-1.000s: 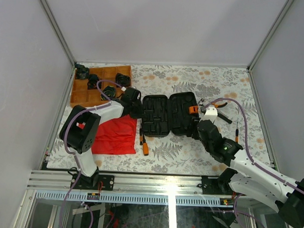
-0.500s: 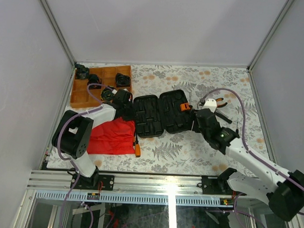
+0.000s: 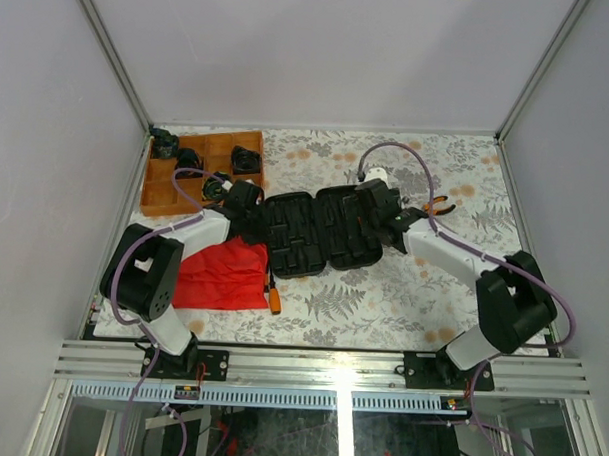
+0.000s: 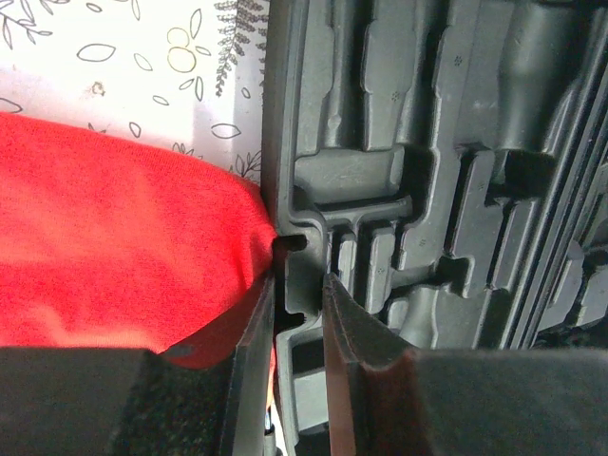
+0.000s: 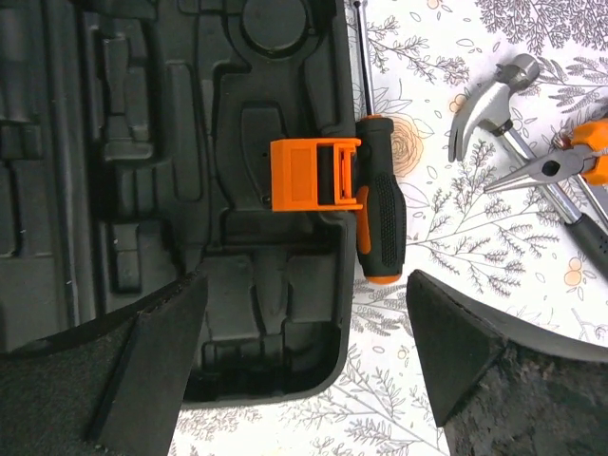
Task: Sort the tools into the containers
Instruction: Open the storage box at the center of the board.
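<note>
Case: the black moulded-plastic clamshell tool case [image 3: 319,237] lies open mid-table with both halves flat. I see no tool in the slots that show.
Left gripper: the left gripper [image 4: 298,294] has its fingers drawn close together astride the case's left rim, just beside the crumpled red cloth [image 4: 114,247]. It looks like a pinch on that rim.
Right gripper: the right gripper [image 5: 309,285] has its jaws spread wide with nothing between them, hanging over the latch half's corner.
Nearest tool: the black-and-orange-handled screwdriver [image 5: 380,223] lies on the flower-printed tablecloth [image 5: 446,247], against the case's edge and touching the orange plastic latch [image 5: 313,174].
Other tools: a steel-headed hammer [image 5: 486,100] and orange-handled long-nosed pliers [image 5: 556,163] lie further out. Another orange-handled screwdriver [image 3: 274,297] lies by the cloth.
Handling: the screwdriver is likely light and stiff. Its rubbery handle should hold well, while the thin shaft would roll.
Where to hold: across the thick of the handle, below the latch.
Risk: the latch crowds one side, so a finger may catch it.
</note>
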`<state>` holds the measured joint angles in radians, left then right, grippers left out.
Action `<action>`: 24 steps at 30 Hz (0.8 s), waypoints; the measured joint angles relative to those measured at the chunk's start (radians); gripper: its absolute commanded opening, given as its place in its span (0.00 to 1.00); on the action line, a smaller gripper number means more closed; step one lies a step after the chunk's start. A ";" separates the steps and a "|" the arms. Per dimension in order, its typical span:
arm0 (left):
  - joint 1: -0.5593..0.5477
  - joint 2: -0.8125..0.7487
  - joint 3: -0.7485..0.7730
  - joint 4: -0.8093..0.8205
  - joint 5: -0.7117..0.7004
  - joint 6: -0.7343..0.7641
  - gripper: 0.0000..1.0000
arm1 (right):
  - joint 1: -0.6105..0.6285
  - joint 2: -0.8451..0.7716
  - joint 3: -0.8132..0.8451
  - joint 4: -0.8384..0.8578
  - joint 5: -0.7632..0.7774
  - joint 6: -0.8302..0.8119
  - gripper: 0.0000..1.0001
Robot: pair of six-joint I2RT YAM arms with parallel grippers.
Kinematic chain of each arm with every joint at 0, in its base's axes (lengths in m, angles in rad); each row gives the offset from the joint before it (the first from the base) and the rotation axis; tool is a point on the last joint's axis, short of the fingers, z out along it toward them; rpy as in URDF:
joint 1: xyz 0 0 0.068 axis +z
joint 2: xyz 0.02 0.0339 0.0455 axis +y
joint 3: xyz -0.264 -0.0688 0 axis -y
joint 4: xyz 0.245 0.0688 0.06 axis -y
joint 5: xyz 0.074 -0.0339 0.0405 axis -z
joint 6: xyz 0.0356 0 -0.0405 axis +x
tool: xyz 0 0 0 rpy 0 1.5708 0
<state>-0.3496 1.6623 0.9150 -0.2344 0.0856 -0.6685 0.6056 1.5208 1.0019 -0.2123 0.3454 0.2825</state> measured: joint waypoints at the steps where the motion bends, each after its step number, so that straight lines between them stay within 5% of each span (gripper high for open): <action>1: 0.000 -0.003 -0.002 -0.003 0.000 0.001 0.00 | 0.000 0.022 0.010 -0.001 0.005 -0.013 0.89; 24: 0.000 -0.009 -0.006 -0.010 0.000 0.008 0.00 | -0.002 0.322 0.147 -0.022 0.143 -0.129 0.76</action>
<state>-0.3496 1.6535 0.9085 -0.2447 0.0856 -0.6601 0.6037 1.8431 1.1492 -0.2340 0.4889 0.1535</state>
